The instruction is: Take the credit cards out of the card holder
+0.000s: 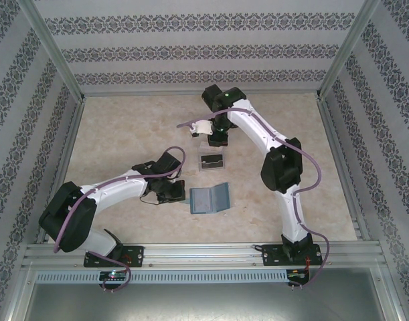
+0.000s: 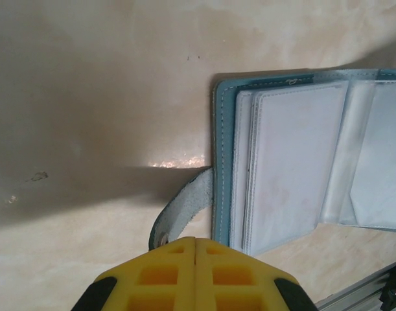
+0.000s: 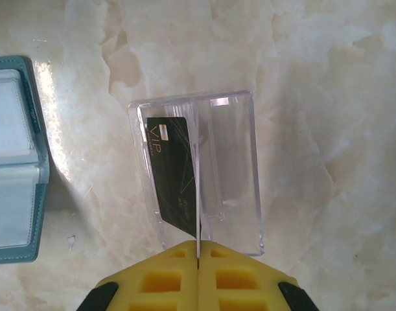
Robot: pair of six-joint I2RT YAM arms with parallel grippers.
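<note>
Okay, card holder [image 1: 209,198] lies open near the tabletop [image 1: 124,140] middle, toward the near edge. Left gripper [image 2: 196,241] has jaws pressed together beside its grey tab [image 2: 181,210]. Right gripper [image 3: 198,246] jaws are also pressed together, over the clear tray [image 3: 236,162], which holds one dark credit card [image 3: 172,175].

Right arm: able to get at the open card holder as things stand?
Probably yes: only the clear tray and bare table lie between the right gripper and the card holder, whose pockets lie open. But its jaws are shut, apparently on a card over the clear tray.
</note>
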